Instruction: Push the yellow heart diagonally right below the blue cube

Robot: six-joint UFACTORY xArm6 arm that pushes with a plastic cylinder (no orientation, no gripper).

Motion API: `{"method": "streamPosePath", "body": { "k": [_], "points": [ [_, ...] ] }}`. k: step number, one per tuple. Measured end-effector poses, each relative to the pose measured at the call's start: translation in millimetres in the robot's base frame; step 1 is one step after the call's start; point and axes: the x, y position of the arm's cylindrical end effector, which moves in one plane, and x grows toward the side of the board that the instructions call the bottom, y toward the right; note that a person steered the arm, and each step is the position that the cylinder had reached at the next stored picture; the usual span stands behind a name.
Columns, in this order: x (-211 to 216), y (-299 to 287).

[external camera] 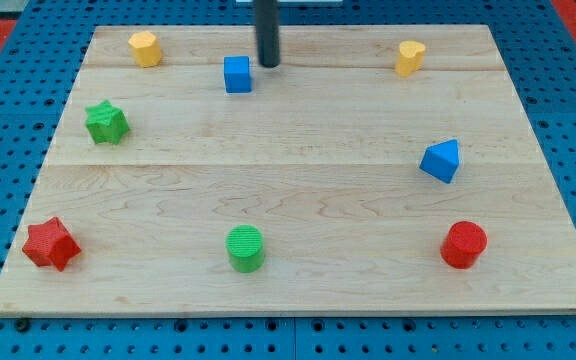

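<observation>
The yellow heart (410,57) lies near the view's top right of the wooden board (298,200). The blue cube (237,74) sits near the top, left of centre. My tip (268,64) is just to the right of the blue cube and slightly above it, apart from it by a small gap. The yellow heart is far to the right of my tip.
A yellow hexagon block (145,48) is at the top left. A green star (106,122) is at the left. A red star (49,243) is at the bottom left. A green cylinder (246,248), a red cylinder (463,244) and a blue triangular block (441,160) lie lower down.
</observation>
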Motion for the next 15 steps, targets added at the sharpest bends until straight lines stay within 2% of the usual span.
{"method": "streamPosePath", "body": {
  "k": [1, 2, 3, 4, 5, 6, 7, 8, 10, 11, 15],
  "points": [
    [-28.7, 109.7],
    [-21.3, 210.9],
    [-12.1, 193.6],
    [18.0, 136.2],
    [45.5, 137.7],
    [39.5, 182.3],
    [77.7, 192.1],
    [84.4, 130.2],
    [53.9, 118.8],
    [70.9, 58.9],
    [72.3, 14.7]
  ]
}}
